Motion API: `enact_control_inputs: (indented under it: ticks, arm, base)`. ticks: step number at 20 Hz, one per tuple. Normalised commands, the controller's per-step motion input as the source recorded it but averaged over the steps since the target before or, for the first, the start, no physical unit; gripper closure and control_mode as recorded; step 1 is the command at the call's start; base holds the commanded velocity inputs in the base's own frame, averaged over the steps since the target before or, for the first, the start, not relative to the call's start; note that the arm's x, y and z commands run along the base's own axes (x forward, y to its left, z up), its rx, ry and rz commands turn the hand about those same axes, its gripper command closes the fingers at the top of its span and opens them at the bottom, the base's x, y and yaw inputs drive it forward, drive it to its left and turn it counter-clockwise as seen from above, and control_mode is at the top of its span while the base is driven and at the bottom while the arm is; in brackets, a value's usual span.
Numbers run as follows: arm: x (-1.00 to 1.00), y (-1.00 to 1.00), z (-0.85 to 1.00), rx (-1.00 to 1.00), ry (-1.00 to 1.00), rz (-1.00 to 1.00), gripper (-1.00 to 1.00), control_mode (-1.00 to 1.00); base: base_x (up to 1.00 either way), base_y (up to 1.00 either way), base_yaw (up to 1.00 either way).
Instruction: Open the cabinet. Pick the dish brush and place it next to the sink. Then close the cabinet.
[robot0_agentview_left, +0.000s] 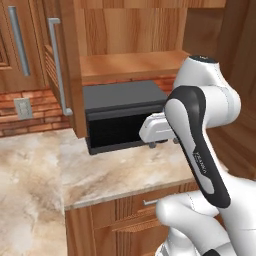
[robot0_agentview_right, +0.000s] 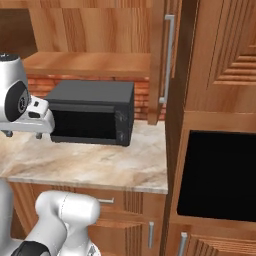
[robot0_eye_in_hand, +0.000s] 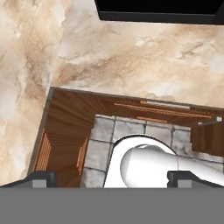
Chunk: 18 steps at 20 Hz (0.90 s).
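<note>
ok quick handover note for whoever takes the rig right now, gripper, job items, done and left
Gripper: open, holding nothing, pointing down over the marble counter in front of the black microwave.
Cabinet: both doors already swung open, their silver bar handles facing out.
Dish brush: not spotted yet; nor the sink.
Done: cabinet open.
Left: find and pick the brush, set it beside the sink, close the cabinet.

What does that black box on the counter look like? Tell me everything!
The microwave is a boxy black oven with a dark grey flat top and a dark front with nothing showing inside. It sits upright on the marble counter, pushed back against the red brick wall, under the open wooden shelf. Open cabinet doors hang just beside it. Nothing rests on top.
</note>
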Motion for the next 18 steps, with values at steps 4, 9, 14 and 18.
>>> enact_control_inputs:
  ticks: [4, 9, 14, 18]
  arm:
    - [0.0, 0.0, 0.0, 0.0, 0.0, 0.0, -1.0, 1.0]
    - [0.0, 0.0, 0.0, 0.0, 0.0, 0.0, -1.0, 1.0]
    - [0.0, 0.0, 0.0, 0.0, 0.0, 0.0, -1.0, 1.0]
    - [0.0, 0.0, 0.0, 0.0, 0.0, 0.0, -1.0, 1.0]
  base:
    - [0.12, -0.02, 0.14]
    - [0.0, 0.0, 0.0]
    - [0.0, 0.0, 0.0]
    - [0.0, 0.0, 0.0]
